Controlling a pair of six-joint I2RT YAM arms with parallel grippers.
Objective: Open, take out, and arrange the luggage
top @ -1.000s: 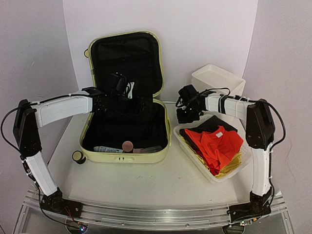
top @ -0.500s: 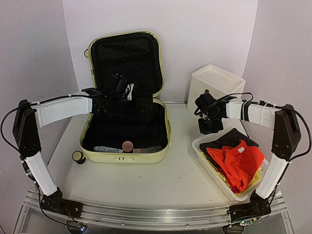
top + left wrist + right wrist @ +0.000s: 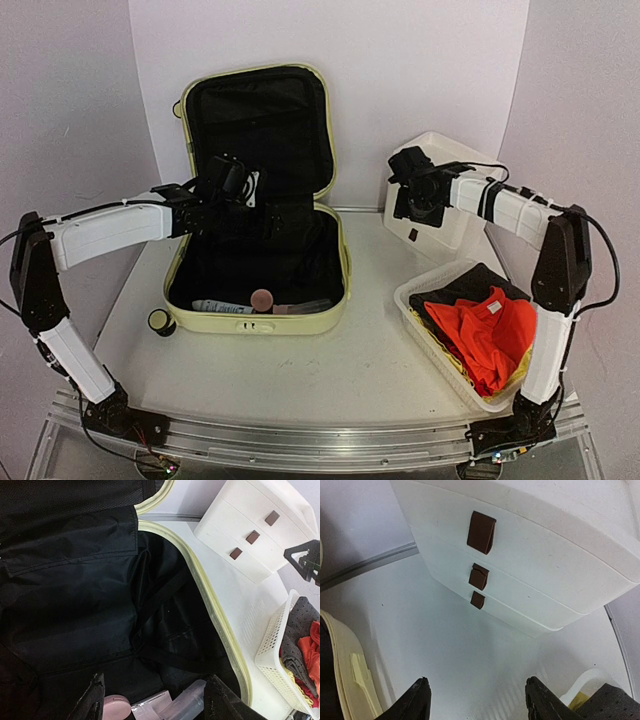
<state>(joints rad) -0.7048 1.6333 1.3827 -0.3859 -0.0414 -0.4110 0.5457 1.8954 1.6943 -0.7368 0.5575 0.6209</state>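
While the luggage (image 3: 262,322) lies open at centre left of the desk (image 3: 340,380), its smooth pale yellow-green shell with rounded corners frames matte black fabric lining and straps. The left gripper (image 3: 150,700) hangs spread and empty over that lining. The right gripper (image 3: 477,700), likewise spread and empty, faces a glossy white three-drawer box (image 3: 545,580) with brown tabs (image 3: 481,532). At lower right, a white mesh basket (image 3: 430,350) holds orange cloth (image 3: 488,335).

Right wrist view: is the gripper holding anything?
No, the right gripper is open with nothing between its jaws, hanging in front of the white drawer box.
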